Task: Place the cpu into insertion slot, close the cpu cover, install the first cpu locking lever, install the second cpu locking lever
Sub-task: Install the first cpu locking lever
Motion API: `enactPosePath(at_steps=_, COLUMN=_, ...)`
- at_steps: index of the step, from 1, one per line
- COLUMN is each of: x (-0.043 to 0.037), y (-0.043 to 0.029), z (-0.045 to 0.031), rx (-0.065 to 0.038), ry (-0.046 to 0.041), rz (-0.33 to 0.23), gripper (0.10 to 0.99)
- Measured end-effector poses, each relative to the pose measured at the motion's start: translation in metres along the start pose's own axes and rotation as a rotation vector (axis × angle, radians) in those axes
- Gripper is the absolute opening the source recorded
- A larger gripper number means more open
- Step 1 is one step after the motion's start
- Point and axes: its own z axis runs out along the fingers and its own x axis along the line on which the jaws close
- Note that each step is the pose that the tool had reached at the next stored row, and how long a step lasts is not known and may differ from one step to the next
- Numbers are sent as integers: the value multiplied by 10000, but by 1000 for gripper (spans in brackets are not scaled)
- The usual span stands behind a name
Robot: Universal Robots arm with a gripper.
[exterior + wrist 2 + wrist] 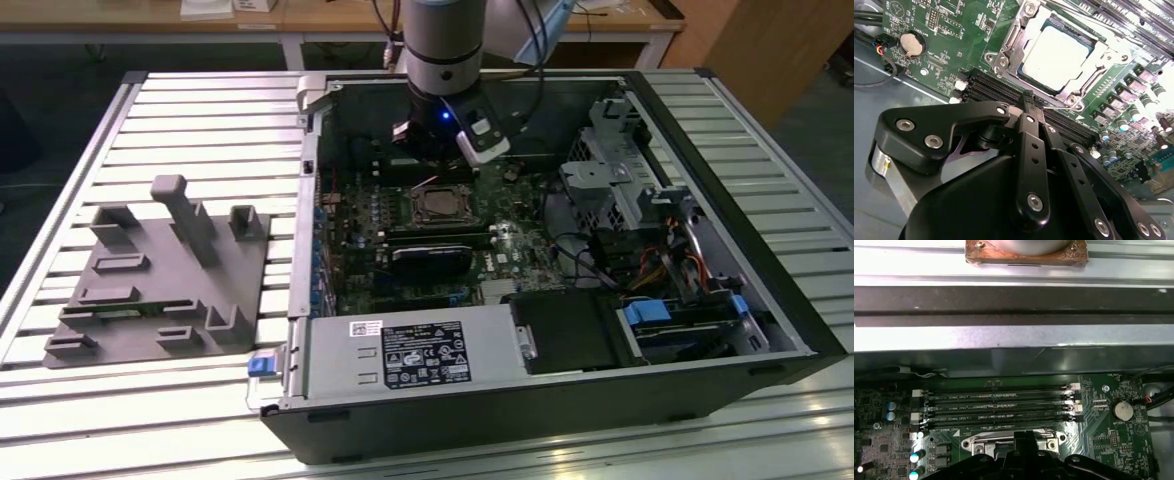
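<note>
I am hovering my hand (1029, 102) inside the open computer case (787, 330), just over the memory slots (999, 402) beside the socket; in the second wrist view my fingers (1026, 150) are drawn together to a point at centre frame with nothing between them, so I am carrying nothing. The cpu (1056, 55) is already lying flat in the insertion slot, upper middle of the second wrist view, its pale metal top showing, so I am judging the first step done. The cpu cover (1016, 37) appears to be lying down around the chip as a silver frame, which suggests the second step is done as well. Whether either locking lever is latched I cannot tell: thin metal parts are running along the socket edges, but their hooks are not plain. In the exterior view the case is lying open on its side at centre and right of the frame on the slatted surface (200, 120), holding the motherboard (347, 260), with the socket (438, 207) near the middle, a power supply (400, 350) along the lower edge and drive bays (674, 320) at lower right. A grey fixture (154, 280) is sitting on the surface at the left of the frame, a thin green memory stick lying in its front pockets.
</note>
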Motion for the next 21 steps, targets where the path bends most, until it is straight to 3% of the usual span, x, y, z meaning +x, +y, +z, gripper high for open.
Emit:
enactPosePath(at_steps=6, x=6, y=36, z=46, rx=65, ry=-5, rz=-3, gripper=106)
enactPosePath(at_steps=15, x=14, y=27, z=121, rx=343, ry=-79, rz=212, gripper=106)
enactPosePath(at_steps=21, x=21, y=84, z=143, rx=366, ry=-122, rz=406, gripper=106)
